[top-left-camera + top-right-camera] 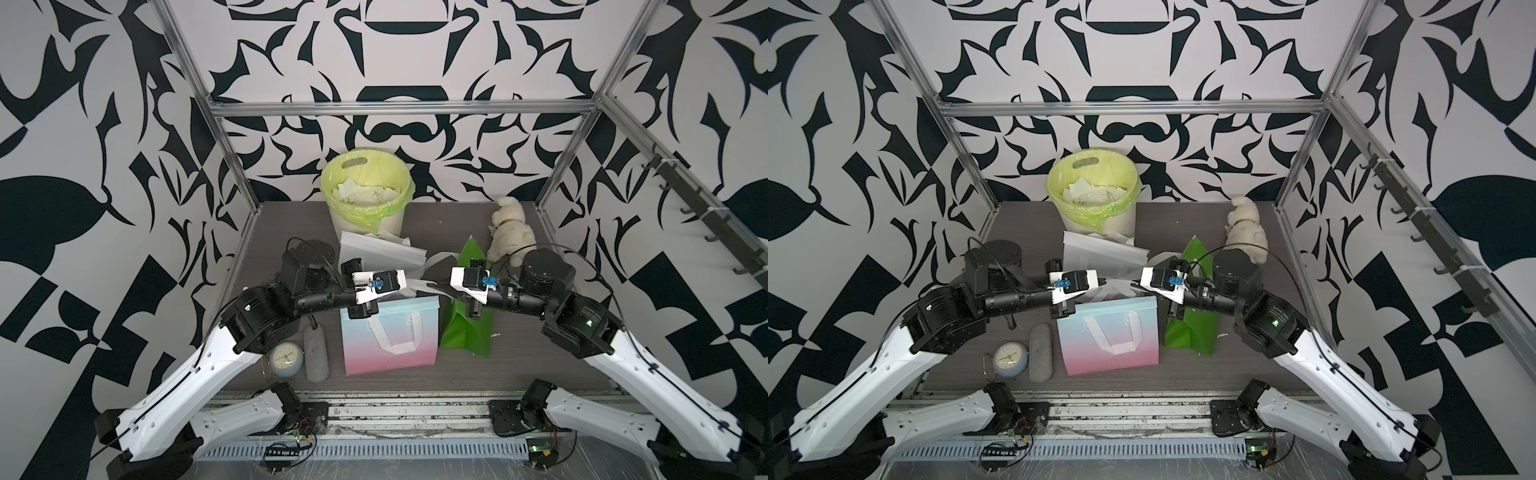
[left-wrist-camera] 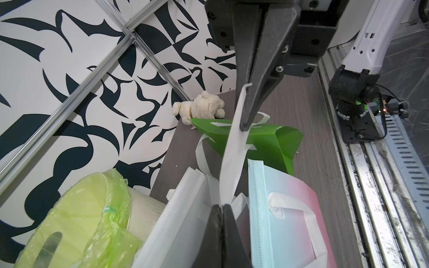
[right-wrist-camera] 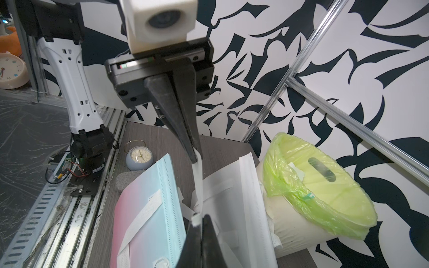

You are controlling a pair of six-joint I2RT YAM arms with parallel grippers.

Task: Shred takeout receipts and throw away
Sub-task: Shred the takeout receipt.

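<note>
A narrow white strip (image 2: 232, 162), smooth like paper torn from a takeout receipt, is stretched taut between my two grippers above the bags. My left gripper (image 2: 221, 205) is shut on one end and my right gripper (image 3: 200, 217) is shut on the other end. In both top views the two grippers (image 1: 413, 286) (image 1: 438, 285) face each other tip to tip over the middle of the table. Torn white scraps (image 1: 365, 193) lie inside the bin (image 1: 328, 187) with the green liner at the back.
A white fabric tote bag (image 1: 374, 253) lies in front of the bin. A pink-to-blue gift bag (image 1: 390, 336) stands below the grippers, with a green bag (image 1: 465, 332) to its right. A plush bear (image 1: 509, 232), a small clock (image 1: 284, 359) and a grey block (image 1: 316, 353) sit nearby.
</note>
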